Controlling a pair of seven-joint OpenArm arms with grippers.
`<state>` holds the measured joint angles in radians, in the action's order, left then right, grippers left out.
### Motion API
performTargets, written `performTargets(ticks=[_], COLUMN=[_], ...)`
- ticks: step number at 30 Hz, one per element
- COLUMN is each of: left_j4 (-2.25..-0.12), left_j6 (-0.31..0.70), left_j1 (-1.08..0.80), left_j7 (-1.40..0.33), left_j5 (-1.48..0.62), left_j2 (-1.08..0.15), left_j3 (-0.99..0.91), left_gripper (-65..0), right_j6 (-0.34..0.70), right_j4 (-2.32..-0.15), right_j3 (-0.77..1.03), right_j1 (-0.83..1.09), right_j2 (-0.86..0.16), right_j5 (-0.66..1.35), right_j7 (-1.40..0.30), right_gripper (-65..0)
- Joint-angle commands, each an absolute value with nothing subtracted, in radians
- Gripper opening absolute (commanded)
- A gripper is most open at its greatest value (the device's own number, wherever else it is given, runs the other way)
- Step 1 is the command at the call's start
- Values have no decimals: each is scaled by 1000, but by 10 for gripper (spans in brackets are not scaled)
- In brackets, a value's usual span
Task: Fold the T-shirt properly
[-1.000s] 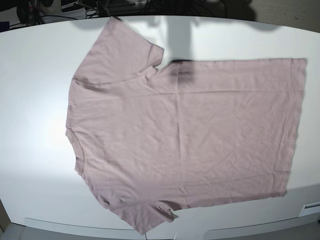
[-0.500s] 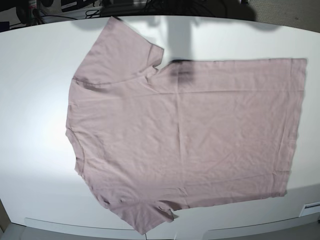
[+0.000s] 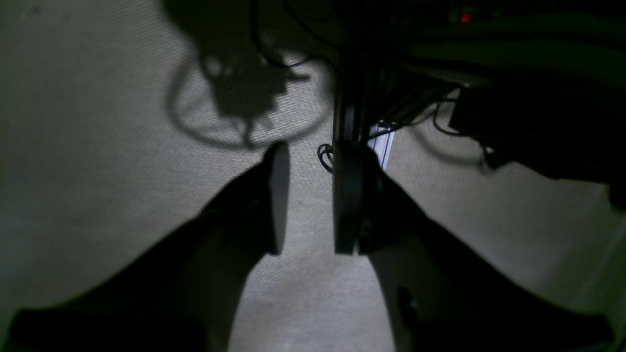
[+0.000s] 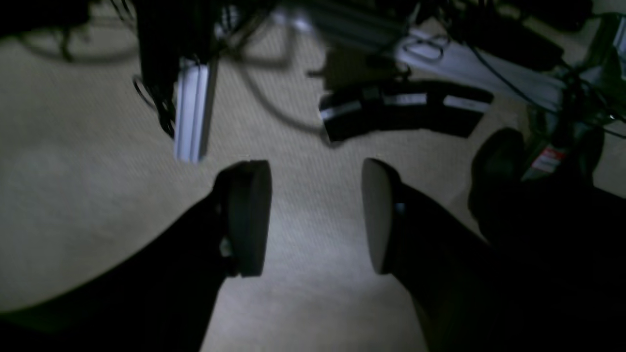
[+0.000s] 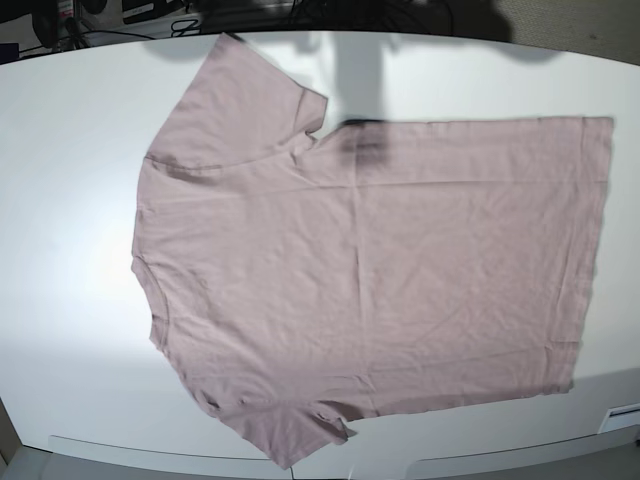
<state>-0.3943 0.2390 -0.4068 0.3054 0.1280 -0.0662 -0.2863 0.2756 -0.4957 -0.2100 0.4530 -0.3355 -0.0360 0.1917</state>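
Base view: the plain dusty-pink cotton T-shirt [image 5: 370, 270] lies spread flat, lightly creased, across the smooth white table [image 5: 70, 200], neck toward the picture's left, hem to the right. Beyond the table's far edge lie dark cables. Over beige ribbed carpet [image 3: 98, 146], the left gripper [image 3: 308, 198] hangs mostly shut and the right gripper [image 4: 315, 215] part open, both empty.

Dusty-pink T-shirt [image 5: 370, 270] flat, unfolded, sleeves spread, neck toward the left
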Motion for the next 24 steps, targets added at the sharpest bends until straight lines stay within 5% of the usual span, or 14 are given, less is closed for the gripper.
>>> performTargets(ticks=[1, 8, 13, 24], left_j4=[-416, -628, -730, -979], left_j6=[252, 346, 348, 348], left_j1=[-434, -592, -684, -876], left_j7=[311, 307, 304, 306], left_j5=[122, 122, 122, -9], left_j2=[-70, -69, -67, -67], left_j3=[-286, -286, -286, -286], left_gripper=[-503, -503, -503, -503], right_j6=[286, 290, 364, 352], right_j4=[-522, -745, -891, -1098], right_j3=[-211, -211, -211, -210], right_j1=[483, 664, 788, 1032], right_j2=[-353, -404, -433, -513], right_j5=[-52, -15, -15, 38], right_j7=[201, 206, 215, 304], right_gripper=[-345, -345, -344, -344])
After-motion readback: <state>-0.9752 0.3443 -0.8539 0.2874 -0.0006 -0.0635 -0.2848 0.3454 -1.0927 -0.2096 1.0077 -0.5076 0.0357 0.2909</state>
